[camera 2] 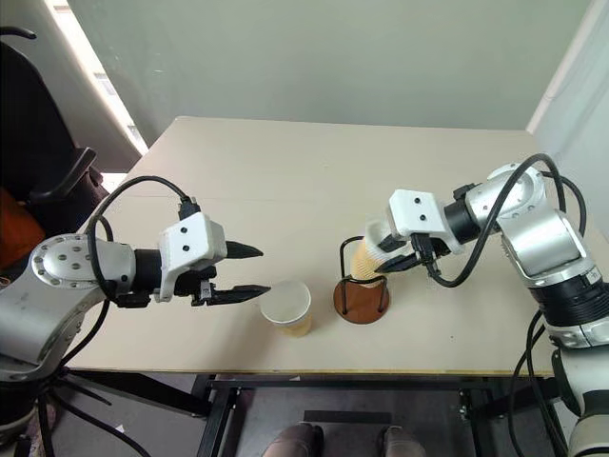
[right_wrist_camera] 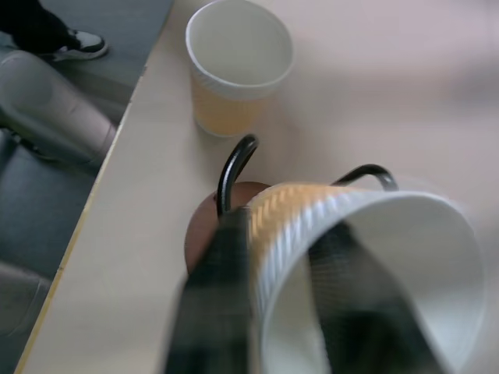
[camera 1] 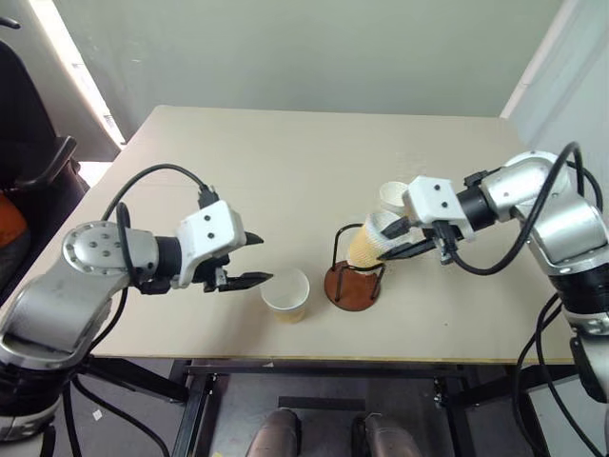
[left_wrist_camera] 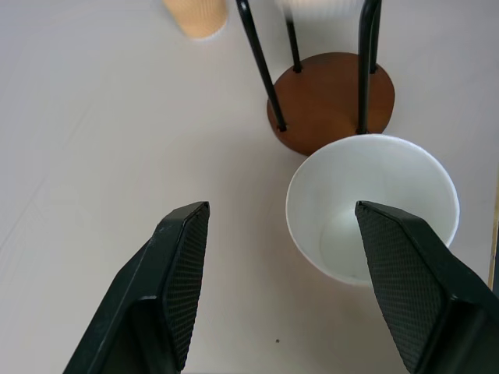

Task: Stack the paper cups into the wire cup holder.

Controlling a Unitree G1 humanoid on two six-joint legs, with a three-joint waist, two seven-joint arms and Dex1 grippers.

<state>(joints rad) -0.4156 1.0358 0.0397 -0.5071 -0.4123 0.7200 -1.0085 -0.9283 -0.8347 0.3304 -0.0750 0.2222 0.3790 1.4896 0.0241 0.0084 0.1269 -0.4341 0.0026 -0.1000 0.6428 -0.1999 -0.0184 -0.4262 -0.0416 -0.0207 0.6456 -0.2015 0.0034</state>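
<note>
The table (camera 1: 285,162) is tan, and the holder (camera 1: 353,283) stands on it near the front edge, with its brown round base and thin black wires sticking up. One cup (camera 1: 286,294) stands upright just to the left of the holder, close beside it, with its white inside showing. The left claw (camera 1: 249,259) hovers just left of this cup with its two black fingers (left_wrist_camera: 178,273) spread wide, and it holds nothing (in the left wrist view the cup sits near one finger). The right claw (camera 1: 416,238) has a second cup (camera 1: 373,240) tipped on its side over the top of the wires, with one finger inside the rim and one outside. It is hard to tell how tight that grip is. A third cup (camera 1: 392,196) stands farther back on the table, just behind the right claw.
</note>
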